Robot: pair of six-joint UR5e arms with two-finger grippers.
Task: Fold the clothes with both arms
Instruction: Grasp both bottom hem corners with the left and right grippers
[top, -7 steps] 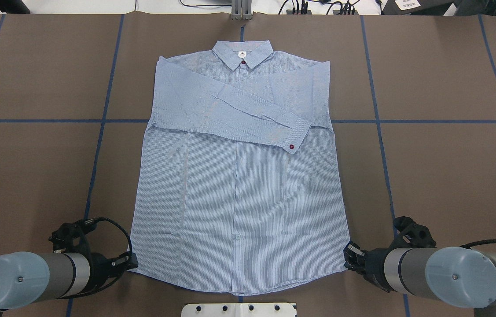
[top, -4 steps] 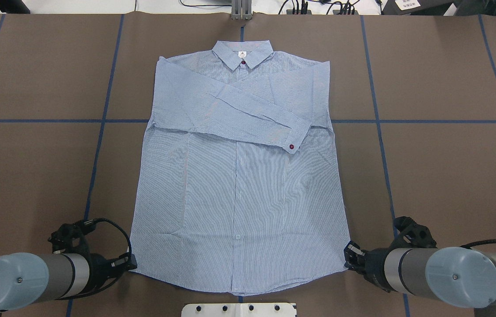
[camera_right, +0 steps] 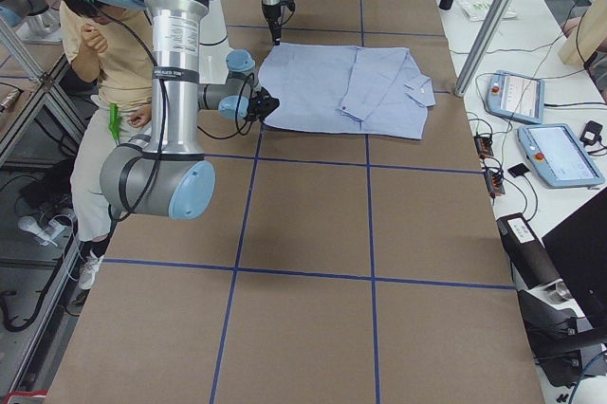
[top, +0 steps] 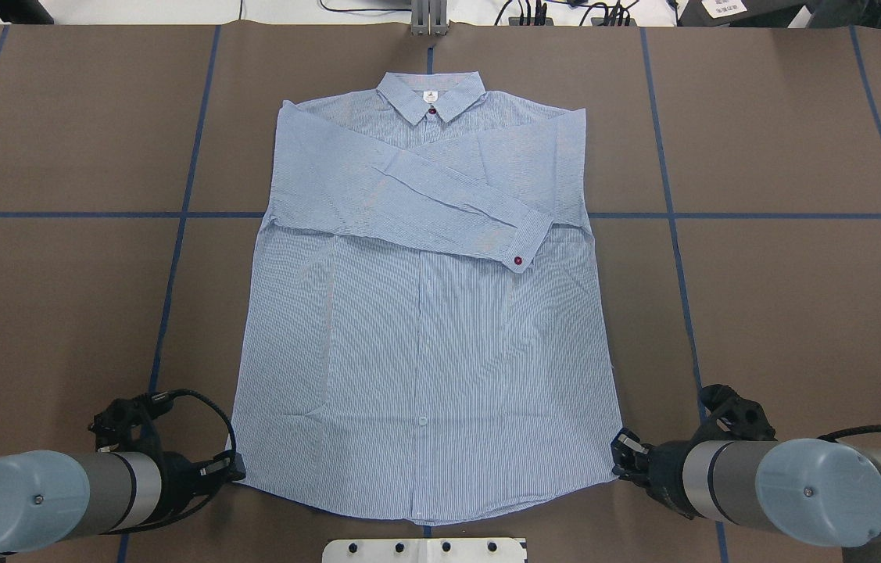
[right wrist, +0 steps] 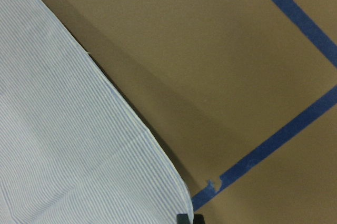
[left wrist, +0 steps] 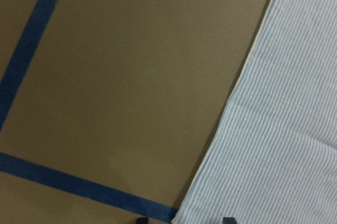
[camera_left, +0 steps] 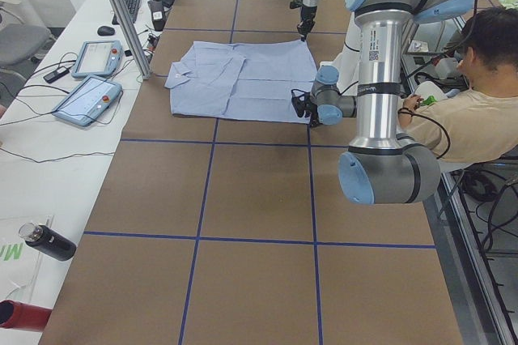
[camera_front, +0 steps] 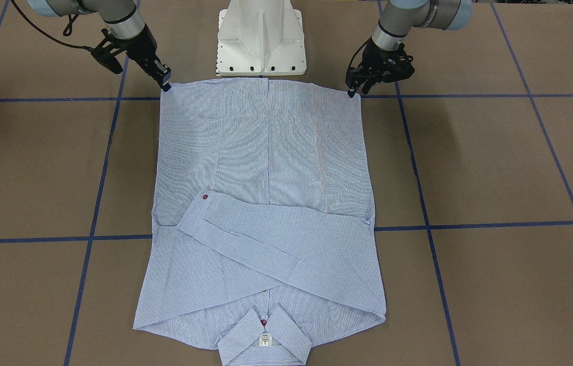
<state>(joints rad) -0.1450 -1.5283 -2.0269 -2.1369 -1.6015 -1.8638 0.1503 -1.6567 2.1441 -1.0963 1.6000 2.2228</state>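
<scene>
Since a second ago the left gripper (top: 235, 471) has stayed in place in the overhead view, and the hem corner beside it has not shifted; the right gripper (top: 618, 457) and the rest of the cloth lie as before.

The shirt (top: 424, 313) lies flat, front up, in the middle of the brown worktop (top: 800, 313), collar (top: 431, 98) at 12 o'clock and hem at 6 o'clock. It is light blue with fine white stripes. Both sleeves are folded in across the chest. The upper sleeve (top: 409, 195) runs slantwise from the shoulder at 10 o'clock toward 4 o'clock, and its cuff ends near the side seam with a red button (top: 517, 260) showing. Another red button closes the collar under a small white label (top: 430, 95), and a pale button (top: 422, 421) sits low on the placket. Soft creases cross the sleeve and the lower front.

At the 7 o'clock hem corner, the left wrist view shows the fingers (left wrist: 227, 220) apart, with the corner of the cloth between them. At the 5 o'clock corner the right fingers (right wrist: 184, 218) sit together on the very tip of the hem, whose edge stands slightly off the worktop with a dark shadow under it.
</scene>
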